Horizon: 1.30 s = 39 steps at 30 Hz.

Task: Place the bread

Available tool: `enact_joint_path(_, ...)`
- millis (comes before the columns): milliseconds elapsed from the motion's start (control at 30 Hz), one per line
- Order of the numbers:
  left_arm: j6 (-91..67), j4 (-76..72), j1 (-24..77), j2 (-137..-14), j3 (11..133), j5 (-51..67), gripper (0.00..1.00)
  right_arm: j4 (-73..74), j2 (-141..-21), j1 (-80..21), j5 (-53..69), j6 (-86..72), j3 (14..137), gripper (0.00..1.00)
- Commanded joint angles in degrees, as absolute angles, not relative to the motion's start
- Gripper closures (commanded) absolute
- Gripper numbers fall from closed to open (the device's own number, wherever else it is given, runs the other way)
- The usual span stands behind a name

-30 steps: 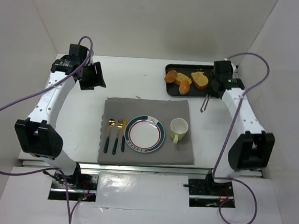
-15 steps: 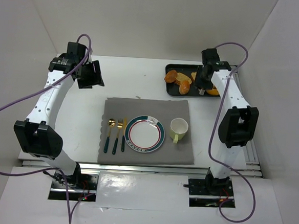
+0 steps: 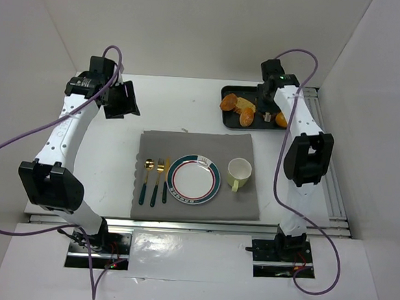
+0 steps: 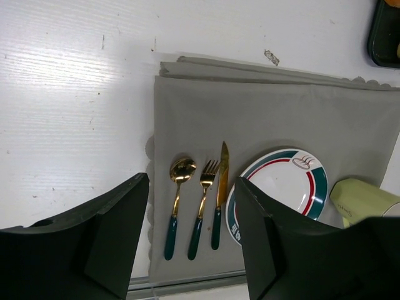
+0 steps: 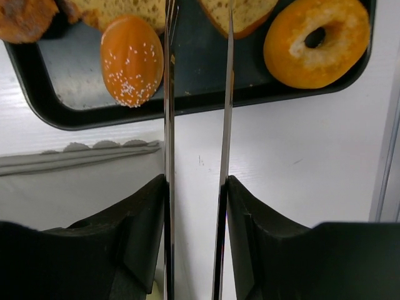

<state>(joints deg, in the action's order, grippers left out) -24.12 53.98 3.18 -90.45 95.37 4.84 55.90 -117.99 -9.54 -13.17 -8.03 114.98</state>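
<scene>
Several breads lie on a black tray (image 5: 81, 94) at the back right: a seeded bun (image 5: 131, 59), a ring-shaped roll (image 5: 315, 40) and a toast slice (image 5: 240, 12). In the top view the bun (image 3: 247, 114) and a darker piece (image 3: 229, 102) show on the tray (image 3: 237, 123). My right gripper (image 5: 195, 181) is shut on a pair of metal tongs (image 5: 169, 112). Their two blades stand apart and reach over the tray between the bun and the toast. No bread is pinched. My left gripper (image 4: 190, 187) hangs open and empty above the bare table, seen at the back left (image 3: 124, 102).
A grey placemat (image 3: 200, 150) carries a green-rimmed plate (image 3: 193, 179), a pale green cup (image 3: 239, 171) and a gold spoon, fork and knife (image 3: 155, 181). White walls enclose the table. A metal rail (image 3: 328, 179) runs along the right side.
My right arm shifted a little left above the tray. The tongs' blades went from pressed together to spread apart. The left arm barely moved.
</scene>
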Motion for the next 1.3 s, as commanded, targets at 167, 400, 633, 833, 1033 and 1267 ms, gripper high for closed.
enact_joint_path(167,-24.26,52.56,2.90,-91.32,95.02,6.77,0.30,59.59,-121.20,-10.72,-16.96,-5.27,118.65,0.51)
enact_joint_path(400,-24.79,52.03,2.90,-91.32,94.48,6.77,0.30,59.07,-122.26,-11.95,-20.39,-5.27,117.52,0.51)
enact_joint_path(633,-24.79,52.03,2.90,-91.85,94.48,7.29,0.30,59.06,-121.11,-14.59,-24.60,-6.32,115.76,0.51)
enact_joint_path(833,-24.79,52.03,2.90,-91.85,94.48,7.29,0.30,59.59,-121.11,-15.73,-28.12,-6.33,113.73,0.51)
enact_joint_path(1033,-24.79,52.03,2.90,-91.32,94.48,6.77,0.30,59.59,-122.34,-15.73,-30.49,-6.33,115.13,0.51)
enact_joint_path(1267,-24.79,52.03,2.90,-91.32,93.96,6.77,0.30,59.59,-122.34,-16.26,-30.50,-6.33,114.43,0.51)
